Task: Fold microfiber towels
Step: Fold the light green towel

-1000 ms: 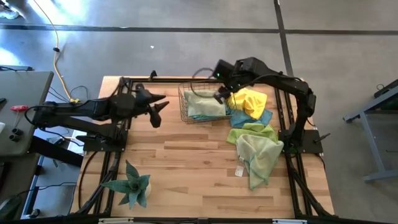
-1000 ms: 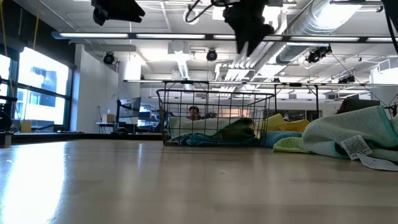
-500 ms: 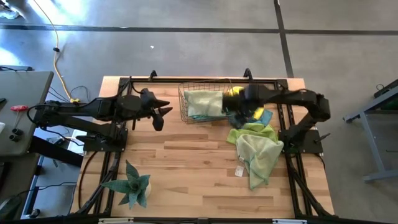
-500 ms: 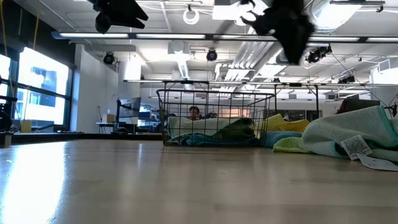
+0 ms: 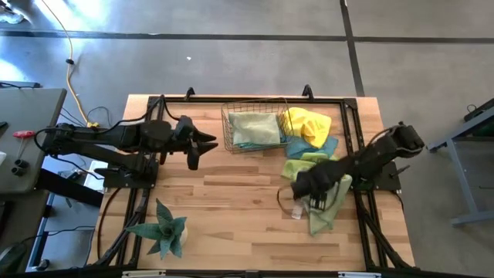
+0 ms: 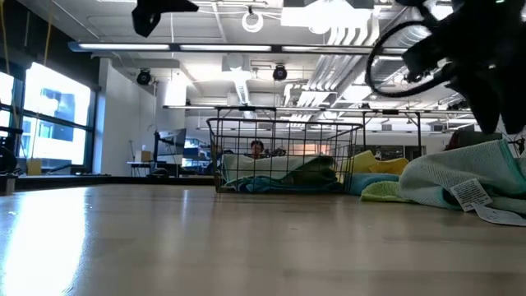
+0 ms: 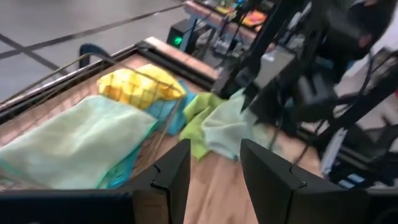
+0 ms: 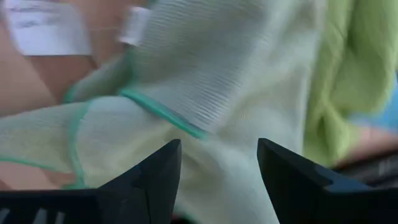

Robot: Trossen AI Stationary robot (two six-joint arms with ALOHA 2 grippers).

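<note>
High view: the left gripper (image 5: 202,144) hangs over bare wood at about 9 o'clock from the copper wire basket (image 5: 227,131), fingers parted, holding nothing. The basket contains a pale green towel (image 5: 253,128) lying flat. At 3 o'clock from the basket a yellow towel (image 5: 307,123) is heaped on a light blue towel (image 5: 330,145). At 5 o'clock from the basket lie a lime green towel (image 5: 302,164) and another pale green towel (image 5: 323,218). The right gripper (image 5: 301,188) sits over that pale green towel. A spiky green plant (image 5: 164,228) stands at 7 o'clock on the table (image 5: 231,224).

Low view: the basket (image 6: 288,156) stands at centre distance with cloth inside. The pale green towel (image 6: 444,177) is mounded at 3 o'clock, with a white label (image 6: 470,194) showing. The right arm is a dark blur above it.

Left wrist view: the left gripper (image 7: 214,163) has its fingers apart and empty. Beyond them are the basket towel (image 7: 74,140), the yellow towel (image 7: 140,87) and the lime green towel (image 7: 200,115).

Right wrist view: the right gripper (image 8: 219,163) is half open just above the pale green towel (image 8: 211,81), gripping nothing.
</note>
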